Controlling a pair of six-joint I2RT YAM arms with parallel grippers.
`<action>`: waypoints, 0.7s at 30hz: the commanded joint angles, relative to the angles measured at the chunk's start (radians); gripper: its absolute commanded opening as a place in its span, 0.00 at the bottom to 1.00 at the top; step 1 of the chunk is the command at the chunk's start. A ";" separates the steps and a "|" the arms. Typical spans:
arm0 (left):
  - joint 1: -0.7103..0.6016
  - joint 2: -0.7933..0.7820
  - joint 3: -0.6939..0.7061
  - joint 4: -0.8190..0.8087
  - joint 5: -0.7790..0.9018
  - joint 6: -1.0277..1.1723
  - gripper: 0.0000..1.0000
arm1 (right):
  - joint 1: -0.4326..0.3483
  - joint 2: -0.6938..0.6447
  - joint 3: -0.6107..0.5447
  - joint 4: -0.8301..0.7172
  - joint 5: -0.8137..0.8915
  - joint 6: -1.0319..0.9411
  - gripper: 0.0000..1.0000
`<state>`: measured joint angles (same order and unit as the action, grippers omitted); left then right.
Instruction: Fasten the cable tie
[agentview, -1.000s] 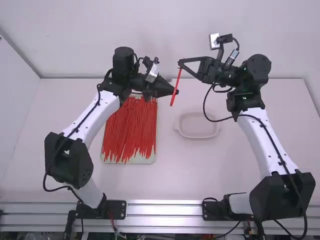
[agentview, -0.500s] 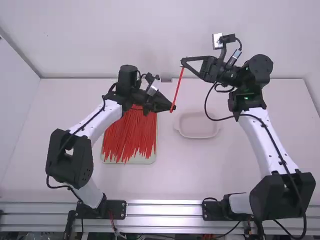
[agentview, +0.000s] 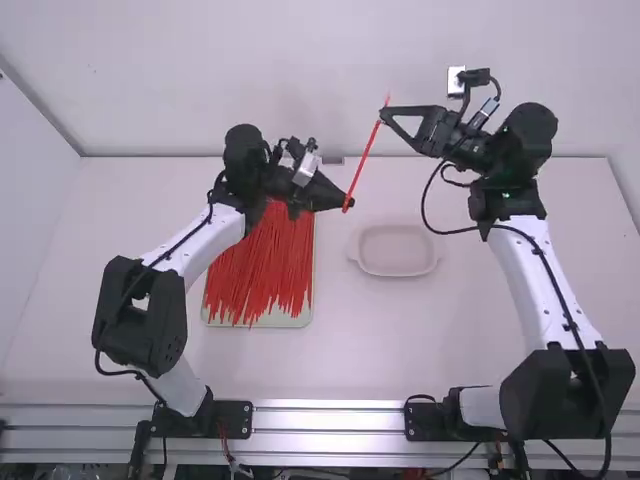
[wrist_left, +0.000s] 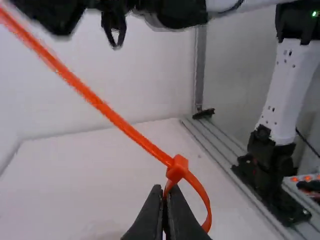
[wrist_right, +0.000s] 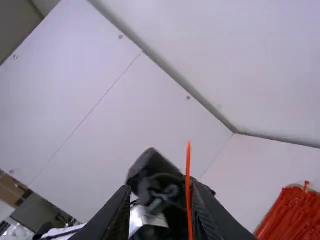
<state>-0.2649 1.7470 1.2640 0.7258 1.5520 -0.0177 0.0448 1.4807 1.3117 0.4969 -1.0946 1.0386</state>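
Red cable tie (agentview: 364, 158) is held off the table (agentview: 450, 330), reaching straight between the two pincers. Its lower end is gripped by the closed left pincer (agentview: 343, 193). Its upper tail is met by the right pincer (agentview: 383, 110); it is not clamped there.

Detail lost from above is given by the left wrist view. The tie's head (wrist_left: 176, 168) is seen just past the shut left pincer (wrist_left: 164, 207). The strap is already threaded through it, and a small loop (wrist_left: 202, 197) is formed beside the tips. The strap is pinched directly under the head.

In the right wrist view the tail (wrist_right: 188, 190) is seen as an upright strip, with the left arm's wrist close beside it and a corner of the spare ties (wrist_right: 295, 212) off to one side.

From above, the spare ties (agentview: 262, 262) are seen piled on a pale board (agentview: 306, 318); the far end of the pile is covered by the left arm. A white dish (agentview: 395, 250) is set on the table beside the board, apart from it. An aluminium rail (agentview: 330, 410) is mounted along the near edge.
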 joint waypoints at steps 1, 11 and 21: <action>0.013 0.000 0.004 0.105 -0.029 -0.238 0.02 | -0.008 -0.016 0.023 -0.021 -0.016 -0.058 0.36; 0.080 0.000 0.028 0.440 -0.118 -0.544 0.02 | -0.001 -0.016 0.023 -0.060 -0.114 -0.101 0.56; 0.105 0.000 0.130 0.371 -0.090 -0.537 0.02 | 0.128 -0.015 0.023 -0.057 -0.055 -0.113 0.58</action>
<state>-0.1558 1.7473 1.3678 1.0927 1.4544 -0.5407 0.1562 1.4807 1.3117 0.4343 -1.1706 0.9360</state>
